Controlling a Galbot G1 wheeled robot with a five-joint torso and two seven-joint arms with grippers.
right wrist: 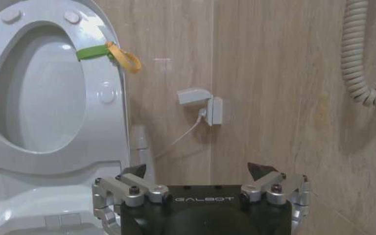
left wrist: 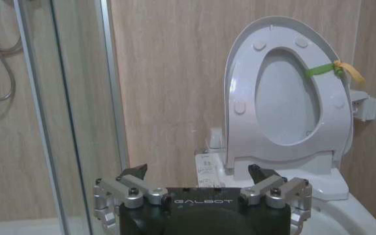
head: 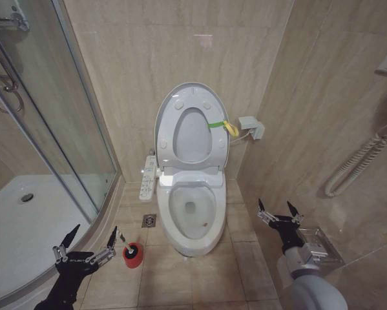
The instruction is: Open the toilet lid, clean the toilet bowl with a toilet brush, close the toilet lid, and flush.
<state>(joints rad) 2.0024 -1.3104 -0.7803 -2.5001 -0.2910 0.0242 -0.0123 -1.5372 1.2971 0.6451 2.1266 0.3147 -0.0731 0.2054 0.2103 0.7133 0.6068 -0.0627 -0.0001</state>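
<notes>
Left gripper (head: pixel 86 240) hangs low at the near left, fingers spread wide and holding nothing, just left of the toilet brush (head: pixel 131 252) standing in its red cup (head: pixel 133 256) on the floor. Right gripper (head: pixel 278 214) is parted and bare too, near right of the toilet bowl (head: pixel 192 213). Bowl sits uncovered between them. Behind it the toilet lid (head: pixel 165 108) and seat ring (head: pixel 191 135) stand upright against the far wall, a green-yellow band (head: pixel 223 125) on their right edge.

Tiled bathroom: toilet bowl (head: pixel 192 216), glass shower enclosure (head: pixel 44 116).
</notes>
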